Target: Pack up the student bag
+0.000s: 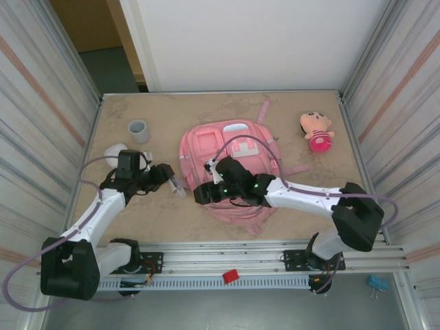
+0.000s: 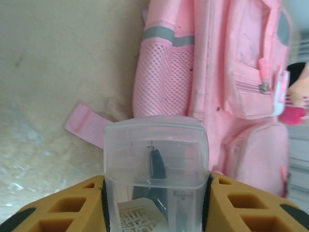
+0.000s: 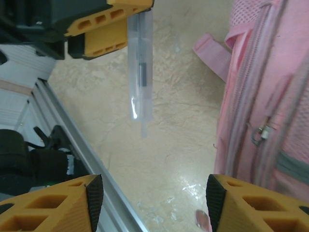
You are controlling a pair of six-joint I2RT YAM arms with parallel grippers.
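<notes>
Pink fabric marks the student bag [image 1: 203, 148], lying flat in the middle of the tan, marbled surface [image 1: 158, 220] with its front pockets up. The zips that show look closed.

Just off the bag's left edge, the left arm's orange fingers [image 2: 84, 203] are clamped on the sides of a clear plastic case [image 2: 155, 145]. It has a slim dark item inside, possibly a pen. The case sticks out past the fingertips and seems held off the surface, likely so the right arm can take it.

At the bag's near-left corner the right arm's fingers [image 3: 91, 193] hover partly open with nothing between them. They are close to a metal zip pull [image 3: 261, 132] on the bag's side, probably placed to take the case from the left arm.

Beyond the bag's far-left corner stands a grey cup [image 1: 138, 130]. Off its far-right corner lies a small plush doll [image 1: 316, 130]. Nothing looks packed yet.
</notes>
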